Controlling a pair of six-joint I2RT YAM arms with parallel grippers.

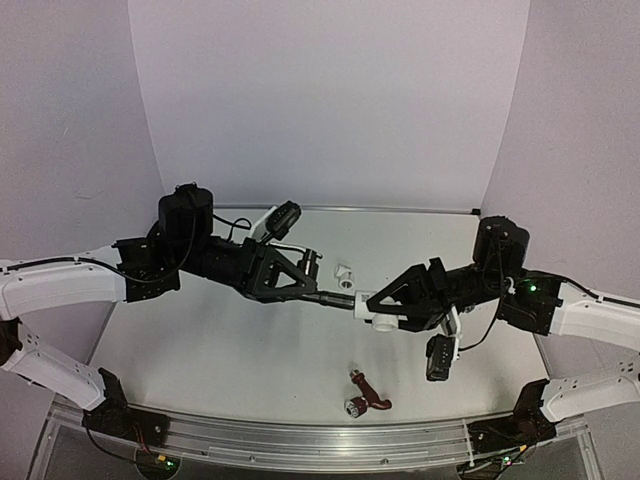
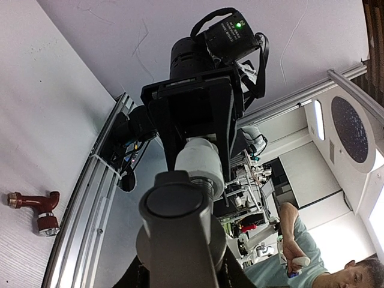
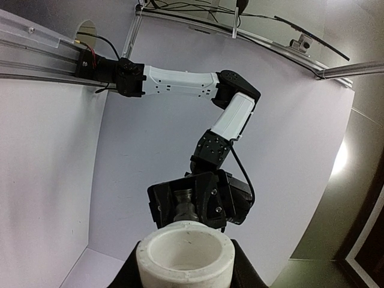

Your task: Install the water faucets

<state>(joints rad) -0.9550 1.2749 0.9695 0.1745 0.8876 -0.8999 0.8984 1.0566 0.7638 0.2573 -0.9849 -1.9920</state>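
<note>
My left gripper (image 1: 318,295) is shut on the dark grey faucet (image 1: 330,298) and holds it level above the table. My right gripper (image 1: 372,306) is shut on a white elbow fitting (image 1: 378,304). The faucet's threaded end meets the fitting's mouth between the two grippers. In the left wrist view the dark faucet (image 2: 180,222) fills the foreground, with the fitting (image 2: 201,165) just beyond it. In the right wrist view the fitting (image 3: 184,252) is in front and the faucet's thread (image 3: 185,207) sits behind it. The reddish-brown faucet (image 1: 367,393) lies on the table near the front edge; it also shows in the left wrist view (image 2: 36,207).
A second white elbow fitting (image 1: 345,273) lies on the table just behind the meeting grippers. A metal rail (image 1: 300,445) runs along the table's near edge. Pale walls close in the back and sides.
</note>
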